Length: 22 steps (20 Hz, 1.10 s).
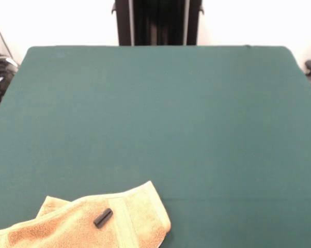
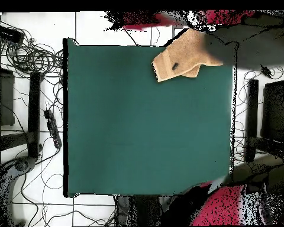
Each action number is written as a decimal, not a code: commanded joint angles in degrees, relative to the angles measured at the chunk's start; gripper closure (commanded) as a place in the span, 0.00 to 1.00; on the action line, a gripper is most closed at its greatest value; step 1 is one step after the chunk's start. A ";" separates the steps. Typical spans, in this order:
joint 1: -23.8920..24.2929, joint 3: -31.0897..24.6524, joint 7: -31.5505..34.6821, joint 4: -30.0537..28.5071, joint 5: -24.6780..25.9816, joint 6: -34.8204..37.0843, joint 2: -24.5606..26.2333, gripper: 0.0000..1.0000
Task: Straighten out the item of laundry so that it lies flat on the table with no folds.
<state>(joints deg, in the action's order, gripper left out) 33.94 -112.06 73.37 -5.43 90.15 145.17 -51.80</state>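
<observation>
The item of laundry (image 1: 67, 227), a golden-orange towel, lies crumpled at the table's near left corner in the front view, running past the bottom edge. Its ribbed band end curls over, and a corner is folded up at its left. A small black cylinder (image 1: 103, 217) rests on it. From overhead the towel (image 2: 189, 56) sits at the top edge of the green table (image 2: 144, 130), right of the middle, with the cylinder (image 2: 175, 65) on it and its far end hidden under a grey shape (image 2: 251, 35). The gripper shows only in the overhead view.
The green table (image 1: 171, 113) fills most of the front view. Overhead, cables and black equipment (image 2: 32, 106) lie on the floor to the left, black stands (image 2: 252, 118) are on the right, and red arm parts (image 2: 227, 207) sit at the bottom edge.
</observation>
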 commanded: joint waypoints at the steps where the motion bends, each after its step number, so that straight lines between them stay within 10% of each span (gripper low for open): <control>1: -4.44 -3.72 11.32 1.74 11.56 6.30 -2.40 1.00; 22: -8.34 -3.85 -2.10 -3.32 34.48 11.97 -5.59 1.00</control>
<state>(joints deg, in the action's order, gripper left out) 31.69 -113.38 73.37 -3.86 118.63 150.78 -55.53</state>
